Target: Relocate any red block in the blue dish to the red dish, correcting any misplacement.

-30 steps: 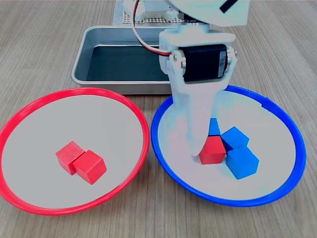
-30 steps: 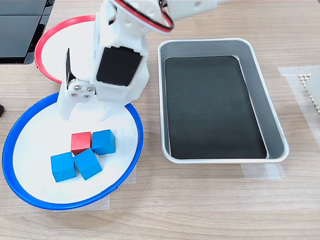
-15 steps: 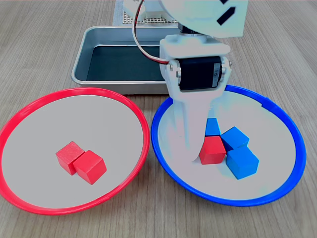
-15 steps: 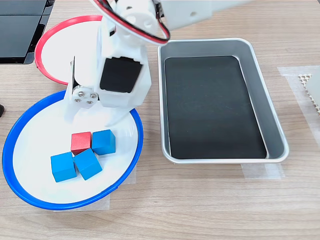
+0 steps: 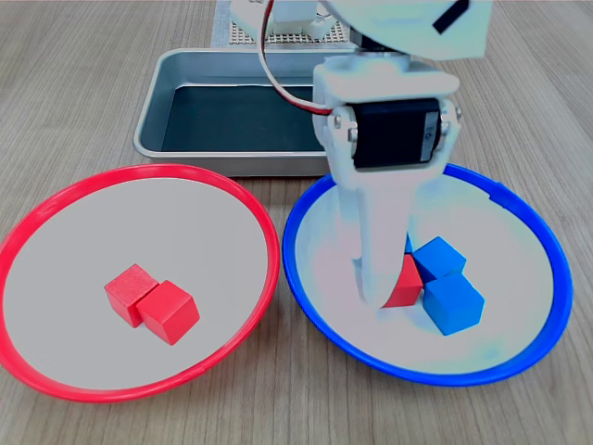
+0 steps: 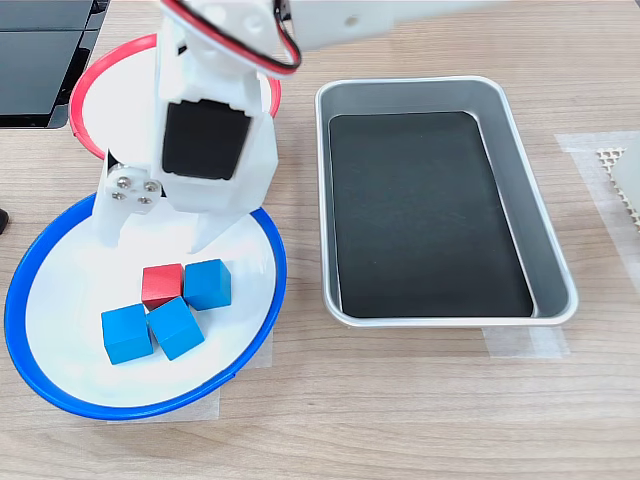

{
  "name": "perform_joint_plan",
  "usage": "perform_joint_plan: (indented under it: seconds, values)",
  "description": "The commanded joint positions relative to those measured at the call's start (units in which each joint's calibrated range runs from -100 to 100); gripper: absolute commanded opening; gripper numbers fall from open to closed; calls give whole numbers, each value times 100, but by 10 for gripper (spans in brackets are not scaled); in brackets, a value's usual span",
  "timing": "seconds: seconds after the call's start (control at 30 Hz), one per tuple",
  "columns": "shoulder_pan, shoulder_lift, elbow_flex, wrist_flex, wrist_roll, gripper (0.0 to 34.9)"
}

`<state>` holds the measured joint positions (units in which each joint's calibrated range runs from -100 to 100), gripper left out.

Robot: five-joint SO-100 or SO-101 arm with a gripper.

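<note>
Your jaws stand apart, holding nothing: in the second exterior view the gripper (image 6: 155,237) hangs over the far part of the blue dish (image 6: 40,385), one finger tip toward that view's left and the other toward its right, both short of the cubes. The red block (image 6: 161,285) lies in the blue dish just near of those tips, touching a blue cube (image 6: 207,283) on the second exterior view's right, with two more blue cubes (image 6: 150,330) packed against its near side. In the first exterior view a white finger (image 5: 380,250) covers the left part of the red block (image 5: 407,283). The red dish (image 5: 250,209) sits to the first exterior view's left of the blue dish (image 5: 547,241) and holds two red cubes (image 5: 151,303), touching each other. A metal tray (image 5: 153,107) lies farther back.
</note>
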<state>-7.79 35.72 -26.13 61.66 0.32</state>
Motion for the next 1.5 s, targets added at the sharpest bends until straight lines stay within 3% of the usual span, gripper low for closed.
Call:
perform_joint_plan:
  seconds: [0.0, 0.57, 1.1, 1.47]
  values:
    - [12, 74, -468, 210, -34, 172]
    - [-7, 628, -1032, 458, -239, 165]
    - [-355, 739, -1114, 573, -400, 165]
    - [-374, 918, -1215, 416, -396, 144]
